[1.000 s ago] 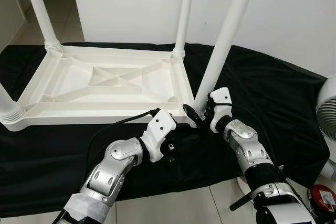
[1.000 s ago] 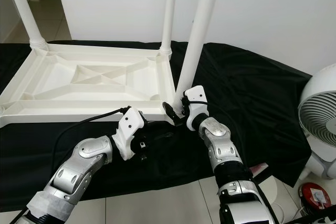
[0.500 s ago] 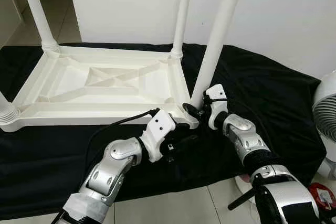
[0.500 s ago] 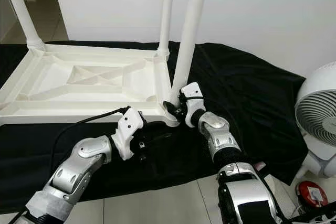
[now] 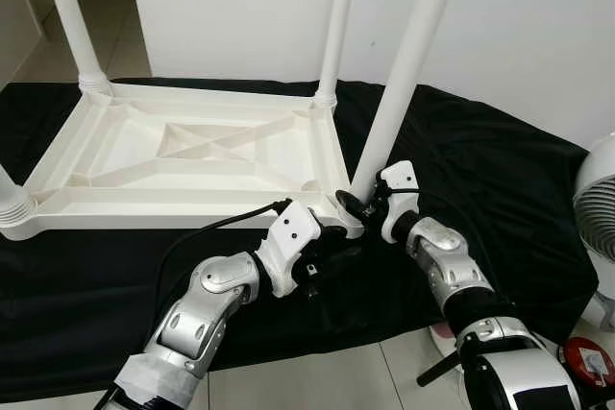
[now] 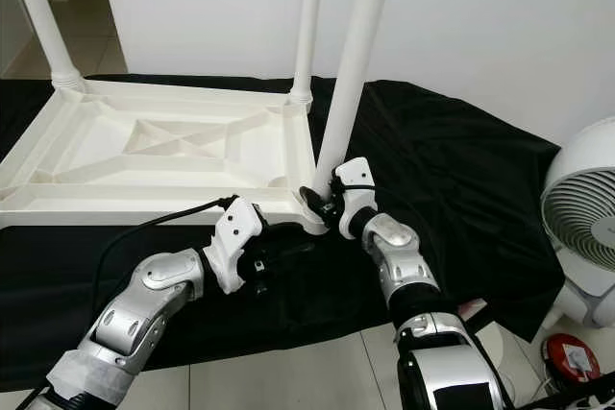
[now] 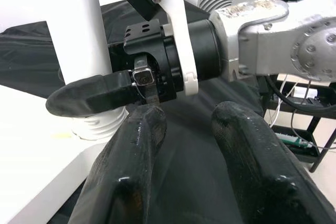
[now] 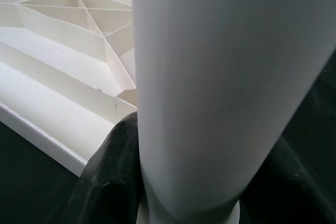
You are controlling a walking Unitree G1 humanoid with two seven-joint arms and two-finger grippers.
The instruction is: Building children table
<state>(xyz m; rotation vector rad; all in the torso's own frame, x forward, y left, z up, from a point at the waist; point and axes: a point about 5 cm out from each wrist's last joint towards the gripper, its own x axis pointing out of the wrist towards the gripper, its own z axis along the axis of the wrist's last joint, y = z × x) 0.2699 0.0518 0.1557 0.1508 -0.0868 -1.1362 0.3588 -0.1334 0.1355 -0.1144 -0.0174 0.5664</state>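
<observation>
No writing or brand can be read anywhere; a red object (image 5: 588, 364) on the floor by the fan (image 5: 596, 218) bears a pale label too small to make out. The white plastic table (image 5: 192, 151) lies upside down on a black cloth (image 5: 500, 189), its ribbed underside up and legs standing at its corners. The right gripper (image 5: 357, 206) reaches in from the right with the forearm angled up toward the table's near right corner; its black fingers (image 8: 113, 177) clasp the base of the near right leg (image 5: 404, 74), one on each side, just above the ribbed collar at the corner socket. The left gripper (image 5: 322, 258) comes in low with the elbow bent, hovering over the cloth just below that same corner; its two fingers (image 7: 131, 182) are parted with a moderate gap and hold nothing. The grippers sit close together; bare cloth lies to the right of the corner, with tiled floor (image 5: 317, 376) at the cloth's near edge.
</observation>
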